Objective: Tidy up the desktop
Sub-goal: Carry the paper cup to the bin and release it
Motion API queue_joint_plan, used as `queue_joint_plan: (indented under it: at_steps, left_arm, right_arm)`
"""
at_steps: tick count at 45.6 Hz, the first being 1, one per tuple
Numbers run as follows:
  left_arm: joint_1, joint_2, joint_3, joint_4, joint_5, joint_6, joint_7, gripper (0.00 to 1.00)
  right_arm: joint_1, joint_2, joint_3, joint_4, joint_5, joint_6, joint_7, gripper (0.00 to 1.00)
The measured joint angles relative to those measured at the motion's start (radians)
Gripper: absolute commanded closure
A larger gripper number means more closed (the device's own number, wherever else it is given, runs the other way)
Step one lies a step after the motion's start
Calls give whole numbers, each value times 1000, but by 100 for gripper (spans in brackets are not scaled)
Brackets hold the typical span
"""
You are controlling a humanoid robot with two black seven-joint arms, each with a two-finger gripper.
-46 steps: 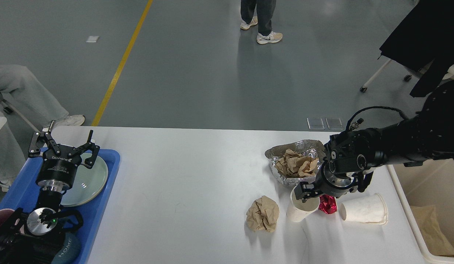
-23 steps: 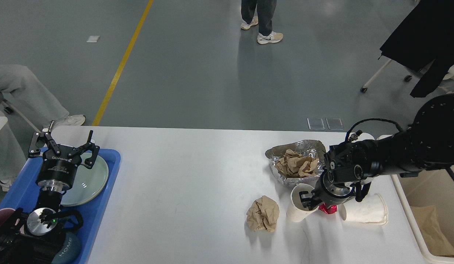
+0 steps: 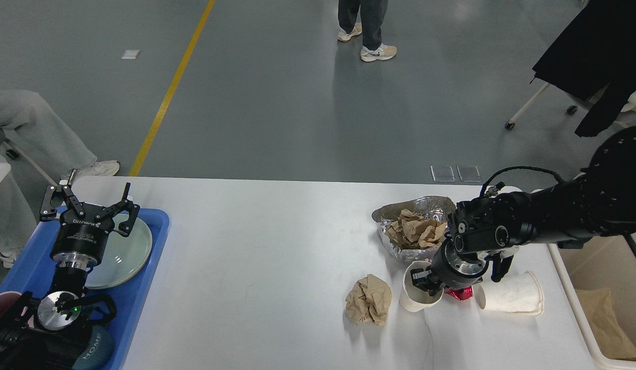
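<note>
The white desktop [image 3: 256, 257] carries litter at its right side. A white paper cup [image 3: 415, 298] stands upright there. My right gripper [image 3: 425, 281] is down at the cup's rim, with its dark fingers in and against the cup's mouth; I cannot tell the grip. Beside the cup are a crumpled brown paper ball [image 3: 369, 306], a red foil wrapper [image 3: 459, 293], a second white cup [image 3: 510, 300] lying on its side, and a foil bowl [image 3: 400, 210] with crumpled brown paper in it. My left gripper [image 3: 89, 198] is open and empty above the blue tray [image 3: 143, 288].
The blue tray holds a pale green plate [image 3: 125, 252]. A cream bin [image 3: 595, 339] with brown paper inside stands off the desktop's right edge. A seated person's leg [image 3: 35, 128] is at the far left; another person [image 3: 366, 31] stands beyond the table.
My right gripper has come down and a little left onto the upright cup's rim. The cup has shifted slightly left. The left arm has not moved.
</note>
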State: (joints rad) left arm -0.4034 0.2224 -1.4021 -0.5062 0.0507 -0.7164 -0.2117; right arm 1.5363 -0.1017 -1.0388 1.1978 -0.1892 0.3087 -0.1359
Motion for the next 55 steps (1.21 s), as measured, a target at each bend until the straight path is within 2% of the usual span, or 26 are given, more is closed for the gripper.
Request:
queue_joint_plan:
  at_steps: [7,12,26,30,33,36,39,48,55]
  left_arm:
    - [0,0,0,0,0,0,0,4]
    - [0,0,0,0,0,-1,0,4]
    - [0,0,0,0,0,-2,0,4]
    - [0,0,0,0,-1,-2,0,4]
    - [0,0,0,0,-1,-2,0,4]
    - [0,0,0,0,-1,-2,0,4]
    - [0,0,0,0,-1,-2,0,4]
    - [0,0,0,0,-1,-2,0,4]
    - [2,0,0,1,-1,-1,0,4]
  right_arm:
    - [59,-44,0,53,6,45,3,100]
    - [151,-90,-15,110,45,113,4,100]
    - [621,-108,-221,285,158,396,19,100]
    - [738,-110,-284,313,164,460,60,100]
    - [777,-111,-336,318,164,488,130,100]
    - [790,-106,-394,319,158,495,205,100]
    - [792,-102,-435,319,153,495,243,100]
    - [770,-123,-495,307,151,463,254,100]
    - [687,-244,-559,253,147,373,244,100]
